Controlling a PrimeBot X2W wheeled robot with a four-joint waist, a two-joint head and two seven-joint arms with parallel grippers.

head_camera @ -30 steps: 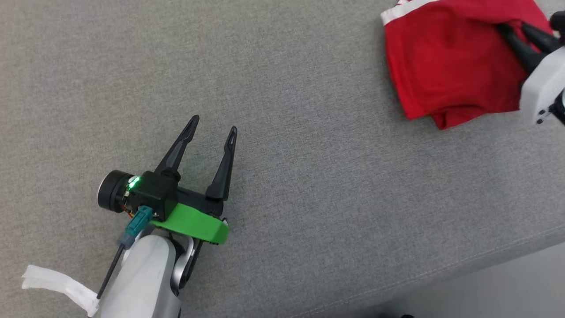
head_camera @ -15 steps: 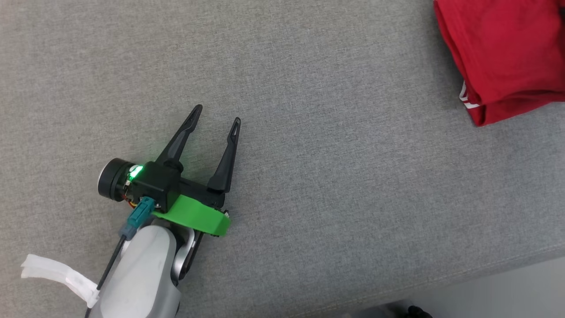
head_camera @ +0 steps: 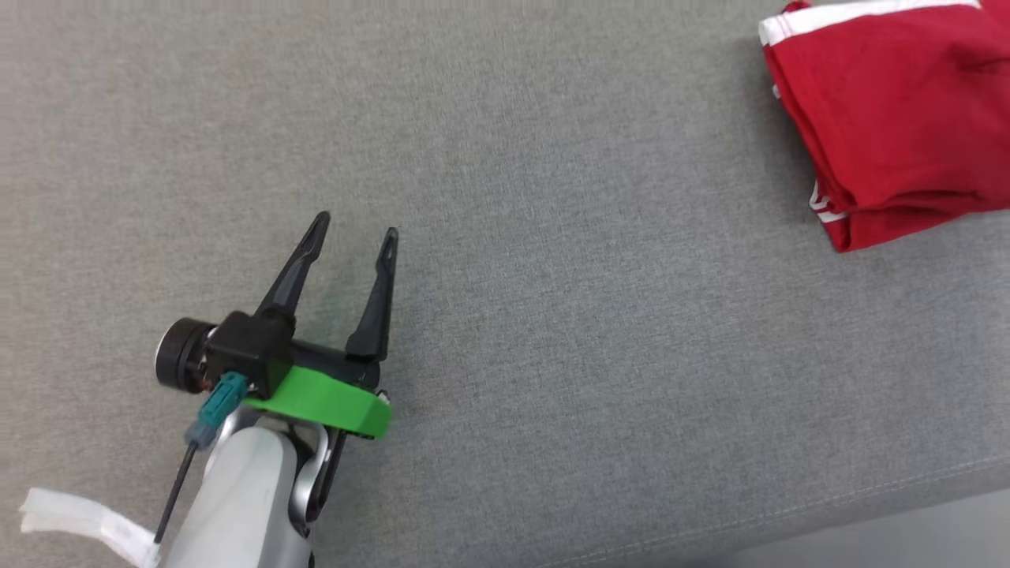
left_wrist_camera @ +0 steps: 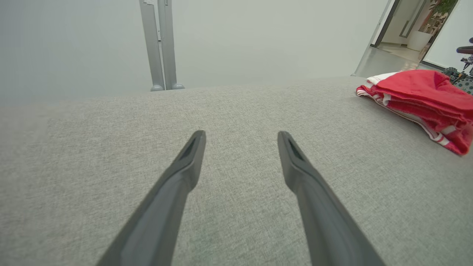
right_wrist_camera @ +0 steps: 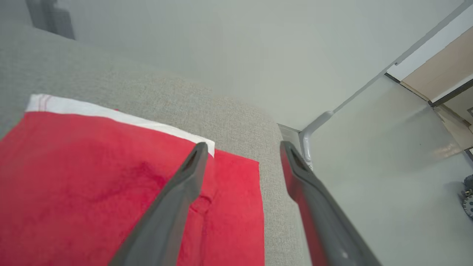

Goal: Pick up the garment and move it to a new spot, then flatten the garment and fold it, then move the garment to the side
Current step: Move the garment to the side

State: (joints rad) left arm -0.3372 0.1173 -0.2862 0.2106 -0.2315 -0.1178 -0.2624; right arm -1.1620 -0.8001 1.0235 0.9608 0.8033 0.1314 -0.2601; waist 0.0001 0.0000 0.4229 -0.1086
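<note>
Your grey surface (head_camera: 552, 355) holds the folded red garment (head_camera: 892, 118) at its far right. The right end effector (right_wrist_camera: 242, 145) hovers directly over it, spread and empty. The left end effector (head_camera: 354, 225), also spread, sits well apart.

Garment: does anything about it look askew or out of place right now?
Nothing serious. The red folded garment lies at the right end of the grey fabric surface; its lower layers stick out unevenly at the near corner.

The garment (head_camera: 892, 118) lies on the cushion (head_camera: 552, 237) at its far right, well apart from the left tool (head_camera: 354, 226).
</note>
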